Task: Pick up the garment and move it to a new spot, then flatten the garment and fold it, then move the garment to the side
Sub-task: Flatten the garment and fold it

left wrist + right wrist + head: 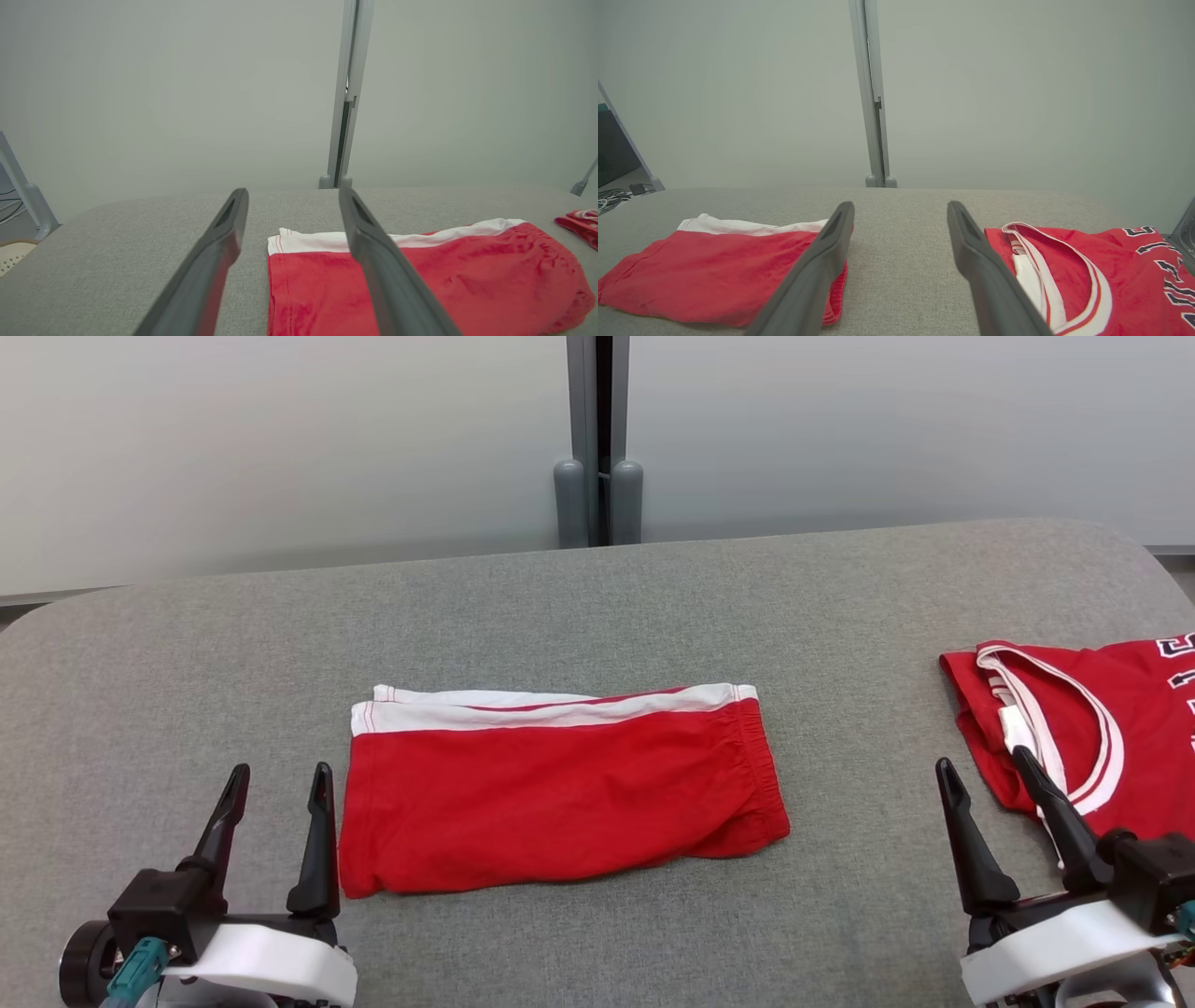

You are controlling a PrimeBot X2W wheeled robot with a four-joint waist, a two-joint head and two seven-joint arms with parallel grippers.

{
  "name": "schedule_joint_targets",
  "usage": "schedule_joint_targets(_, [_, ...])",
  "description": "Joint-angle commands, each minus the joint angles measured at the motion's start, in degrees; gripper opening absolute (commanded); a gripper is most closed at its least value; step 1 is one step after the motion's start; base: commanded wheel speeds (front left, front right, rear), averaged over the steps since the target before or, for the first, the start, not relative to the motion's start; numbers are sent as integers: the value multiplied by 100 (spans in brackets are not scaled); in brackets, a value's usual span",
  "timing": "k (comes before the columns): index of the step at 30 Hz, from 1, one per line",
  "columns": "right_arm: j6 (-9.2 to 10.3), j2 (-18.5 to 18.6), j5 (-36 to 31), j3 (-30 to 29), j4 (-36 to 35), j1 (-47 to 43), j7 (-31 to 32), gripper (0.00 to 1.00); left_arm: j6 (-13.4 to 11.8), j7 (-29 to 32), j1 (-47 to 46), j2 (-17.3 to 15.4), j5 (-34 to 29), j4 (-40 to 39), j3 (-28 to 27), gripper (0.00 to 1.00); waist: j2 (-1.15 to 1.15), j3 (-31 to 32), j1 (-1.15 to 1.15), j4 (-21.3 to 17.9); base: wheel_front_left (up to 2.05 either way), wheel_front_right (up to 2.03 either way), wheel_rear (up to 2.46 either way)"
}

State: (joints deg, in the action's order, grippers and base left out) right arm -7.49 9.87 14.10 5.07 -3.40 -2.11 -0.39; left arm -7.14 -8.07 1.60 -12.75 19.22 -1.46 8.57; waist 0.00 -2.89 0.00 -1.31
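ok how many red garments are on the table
2: folded red shorts with a white band lie mid-table; a red jersey lies at the right, partly cut off by the picture's edge. More may lie beyond that edge.

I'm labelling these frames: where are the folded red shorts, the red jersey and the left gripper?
folded red shorts (560, 793), head view, middle of the red top layer.
red jersey (1144, 747), head view, red cloth beside the neck trim.
left gripper (282, 770), head view, midway between its open fingertips.
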Motion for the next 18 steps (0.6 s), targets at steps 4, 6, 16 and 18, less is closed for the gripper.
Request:
schedule_joint_targets(4, [1,-39,-29,-21,-50,-50,49,100,-59,39,52,-47,-44,-80,-2,100,0,5,0,1,0,0,0])
schedule_joint_targets(6, [1,-35,-24,-34,-45,-41,59,100,-74,67,65,-56,-40,-99,6,100,0,-1,0,-1,0,0,0])
schedule_joint_targets(16, [1,3,-39,-122,31,67,138,100,-94,106,-107,-40,-62,-261,101,100,0,-200,0,123,0,0,0])
schedule_joint_targets(18, [1,57,-38,-84,131,190,162,100,-81,104,-205,-18,-91,-296,150,100,0,-331,0,207,0,0,0])
